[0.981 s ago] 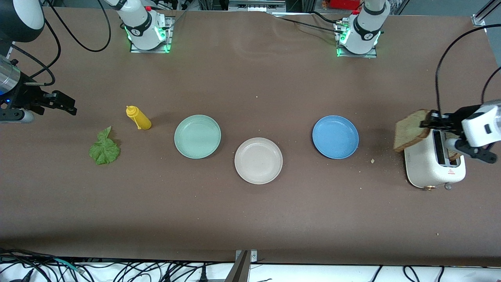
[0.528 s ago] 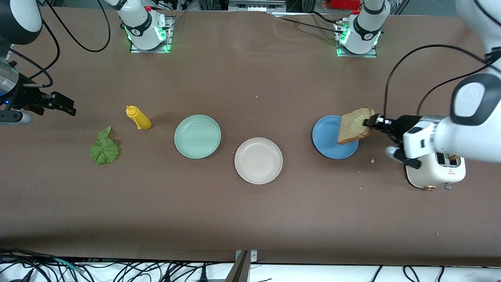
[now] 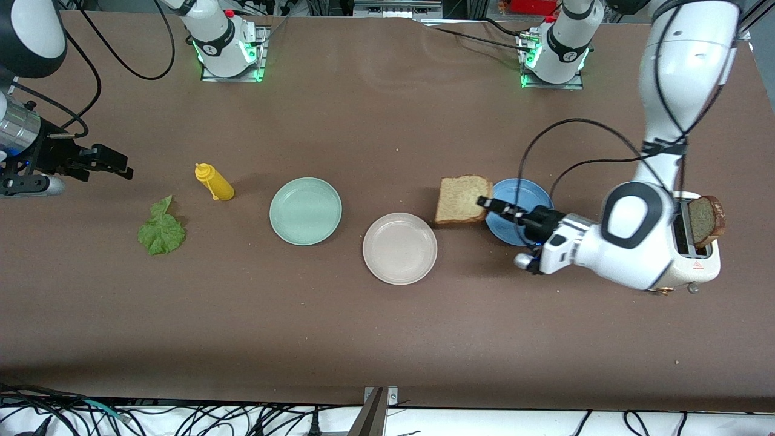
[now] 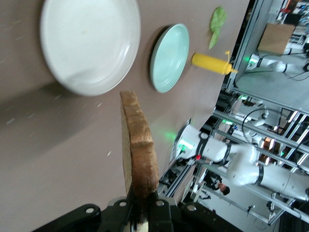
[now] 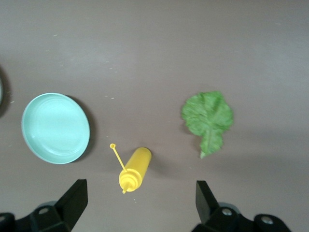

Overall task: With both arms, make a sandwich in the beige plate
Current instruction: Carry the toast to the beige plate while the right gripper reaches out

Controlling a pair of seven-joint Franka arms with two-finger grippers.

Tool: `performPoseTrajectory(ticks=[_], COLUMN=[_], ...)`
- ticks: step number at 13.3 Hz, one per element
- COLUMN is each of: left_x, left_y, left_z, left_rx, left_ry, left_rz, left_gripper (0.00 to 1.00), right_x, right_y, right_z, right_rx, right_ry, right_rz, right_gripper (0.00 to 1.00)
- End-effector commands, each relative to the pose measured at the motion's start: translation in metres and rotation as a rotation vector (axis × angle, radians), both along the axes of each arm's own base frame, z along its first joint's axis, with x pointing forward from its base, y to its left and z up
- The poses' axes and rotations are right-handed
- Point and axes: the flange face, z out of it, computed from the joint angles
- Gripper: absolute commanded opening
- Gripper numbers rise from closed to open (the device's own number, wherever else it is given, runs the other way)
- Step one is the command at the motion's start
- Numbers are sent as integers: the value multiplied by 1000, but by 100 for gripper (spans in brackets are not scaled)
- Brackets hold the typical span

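The left gripper (image 3: 484, 202) was seen clamped on a bread slice (image 3: 461, 199), held roughly flat at centre-right of the front frame, over the table between the blue plate (image 3: 533, 195) and the beige plate (image 3: 399, 248). One second earlier the slice had been held over the toaster (image 3: 696, 257) at the right edge of the frame; half a second earlier, over the blue plate. A second slice (image 3: 705, 220) was left standing in the toaster slot. The beige plate, bare, was unchanged at frame centre. The right gripper (image 3: 121, 169), fingers apart and empty, was noted waiting at upper left, shifted slightly toward centre, above the lettuce leaf (image 3: 161, 230), beside the mustard bottle (image 3: 215, 181) and the mint-green plate (image 3: 306, 211).
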Motion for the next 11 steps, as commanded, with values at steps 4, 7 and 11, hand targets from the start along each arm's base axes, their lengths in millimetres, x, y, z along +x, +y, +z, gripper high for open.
performPoseTrajectory(ticks=[4, 7, 11], left_x=[14, 12, 8], left_y=[-59, -75, -103], left_z=[-32, -65, -93], left_rx=[-93, -94, -47], left_ry=[-78, -83, -127], left_rz=[153, 194, 261], left_gripper=[0, 0, 0], right_x=[-22, -29, -43], right_y=[-17, -17, -39], right_z=[-55, -75, -110], right_rx=[192, 224, 279], right_ry=[-45, -72, -158], right_rz=[316, 557, 815], right_gripper=[99, 99, 99])
